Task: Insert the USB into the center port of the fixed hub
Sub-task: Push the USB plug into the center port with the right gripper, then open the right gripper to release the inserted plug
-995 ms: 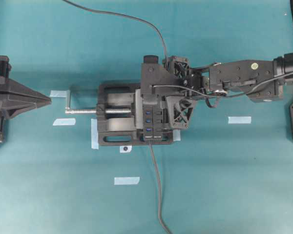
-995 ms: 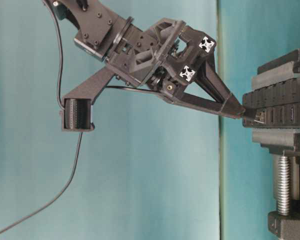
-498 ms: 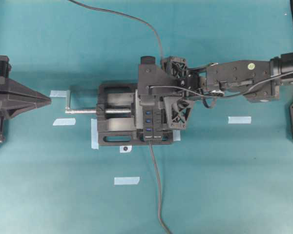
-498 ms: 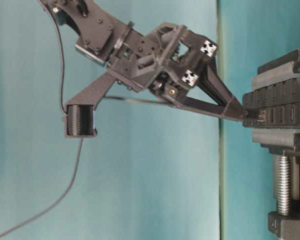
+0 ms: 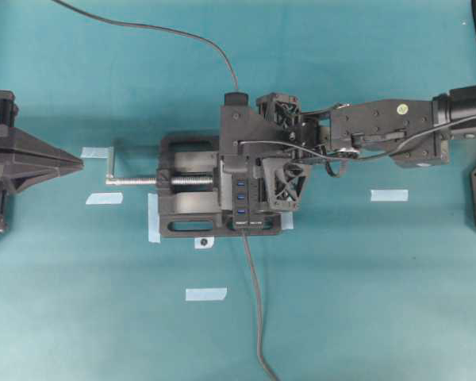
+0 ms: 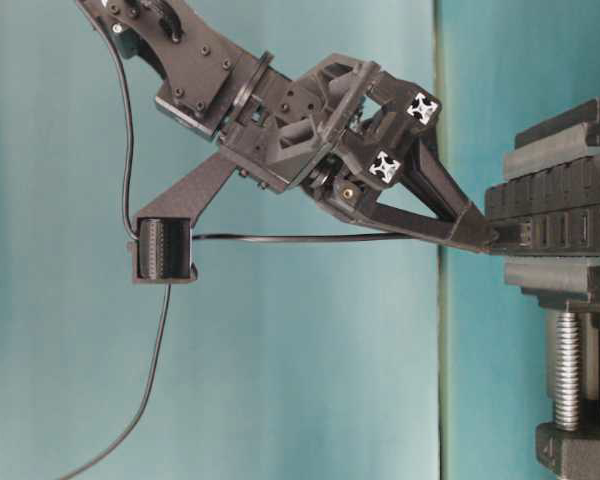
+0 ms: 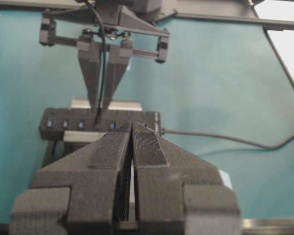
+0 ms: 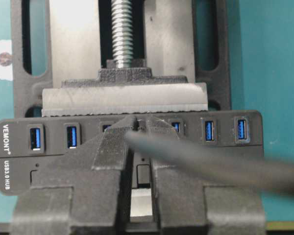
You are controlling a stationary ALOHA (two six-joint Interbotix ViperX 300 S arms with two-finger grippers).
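Right gripper (image 8: 139, 125) is down at the hub (image 8: 19, 161) now, fingers pinched together on the plug (image 6: 508, 237), tips pressed right up against the row of blue slots. From the right wrist view the two dark fingers (image 8: 110, 147) meet at the middle of the strip, covering the center port (image 8: 141, 123) so the slot itself can't be seen; three blue slots show to its left, three to its right. The thin cable (image 8: 210, 164) runs blurred across the front of that view, off to the right.

At table level the closed fingertips sit at the hub's face, the plug's small end just touching or entering the strip; how deep it sits can't be told. The cable stretches level from the fingertips back to a black ribbed block (image 6: 161, 250) hanging off the arm, then drops away in a loose curve.

From overhead, the right arm (image 5: 381, 131) reaches in from the right over the vise (image 5: 182, 194), whose silver screw crank (image 5: 135, 180) points left. The hub's own thicker lead (image 5: 254, 302) trails toward the bottom edge. Bits of pale tape (image 5: 206, 294) dot the teal table (image 5: 79, 317).

Left gripper (image 7: 132, 147) is parked well off to the left, fingers together, holding nothing, facing the vise.
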